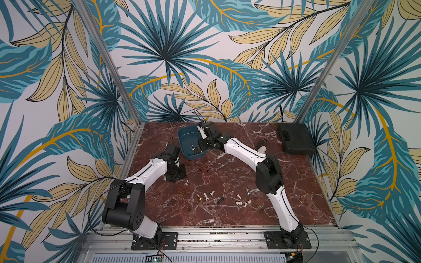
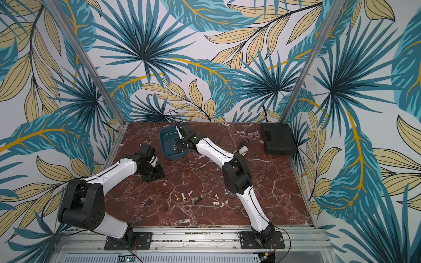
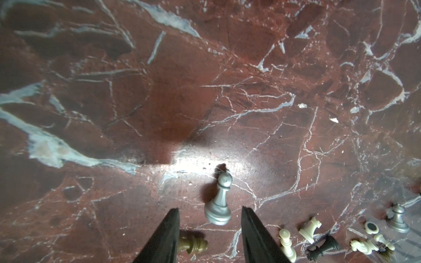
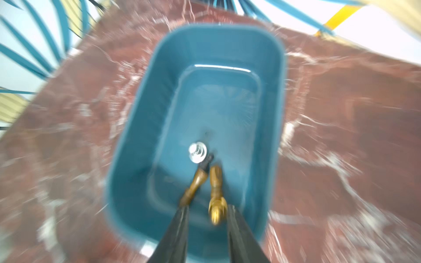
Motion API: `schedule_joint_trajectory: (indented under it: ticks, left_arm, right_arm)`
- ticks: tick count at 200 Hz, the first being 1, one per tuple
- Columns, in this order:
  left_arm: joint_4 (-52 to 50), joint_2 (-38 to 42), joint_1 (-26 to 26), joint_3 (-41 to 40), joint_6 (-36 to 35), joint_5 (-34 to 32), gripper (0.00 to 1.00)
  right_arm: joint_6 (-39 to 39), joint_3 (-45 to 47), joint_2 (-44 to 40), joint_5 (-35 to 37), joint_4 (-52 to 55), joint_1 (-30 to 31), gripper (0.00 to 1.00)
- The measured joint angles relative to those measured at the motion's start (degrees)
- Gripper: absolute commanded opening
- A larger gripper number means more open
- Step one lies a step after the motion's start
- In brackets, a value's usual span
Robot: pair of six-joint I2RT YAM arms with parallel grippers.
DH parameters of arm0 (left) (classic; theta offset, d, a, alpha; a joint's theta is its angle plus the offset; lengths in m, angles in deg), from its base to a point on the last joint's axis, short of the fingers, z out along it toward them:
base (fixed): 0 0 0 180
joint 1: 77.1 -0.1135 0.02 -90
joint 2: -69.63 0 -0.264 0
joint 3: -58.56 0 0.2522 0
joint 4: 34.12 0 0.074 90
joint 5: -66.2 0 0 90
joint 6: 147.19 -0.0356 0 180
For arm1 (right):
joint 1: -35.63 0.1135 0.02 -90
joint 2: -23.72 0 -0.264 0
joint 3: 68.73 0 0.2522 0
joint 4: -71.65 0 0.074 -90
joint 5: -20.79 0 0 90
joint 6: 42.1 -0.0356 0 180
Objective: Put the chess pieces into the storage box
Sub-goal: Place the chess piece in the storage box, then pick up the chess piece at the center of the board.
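Where the right gripper [image 4: 207, 207] hangs over the storage box [image 4: 145, 127], we list: one teal tub, smooth glossy plastic, rounded corners, toward the back of the table; one silver piece [image 4: 197, 152] upright on its floor; two turned gold pieces [image 4: 215, 182] just off the parted jaws, a gap between them, neither pinched. Left gripper [image 3: 210, 209]: jaws apart, empty, over red, white-veined marble [image 3: 296, 68], with a toppled silver figurine [image 3: 219, 200] just beyond its tips. We count further chess pieces [image 1: 206, 196] scattered near the front.
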Motion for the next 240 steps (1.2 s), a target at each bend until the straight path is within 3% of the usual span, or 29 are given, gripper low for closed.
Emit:
schedule_joint_trajectory:
  ticks: [30,64,133,240]
  left_arm:
    - [0.2,-0.24,0.61,-0.04,-0.9,1.51,0.49]
    - [0.76,-4.5,3.48,0.44,-1.16,1.7,0.48]
    - [1.7,-11.3,7.96,3.96,-0.04,0.76,0.43]
    - [-1.38,-12.66,11.91,5.79,-0.87,-6.51,0.09]
  right_arm:
    - [-1.55,11.47,-14.49,1.66,-6.38,0.0,0.34]
    - [-1.97,17.92,-21.55,3.67,-9.62,0.0,0.34]
    - [-0.98,25.44,-22.88,7.45,-9.27,-0.02,0.34]
    - [0.87,29.83,-27.54,10.91,-9.6,-0.57,0.34]
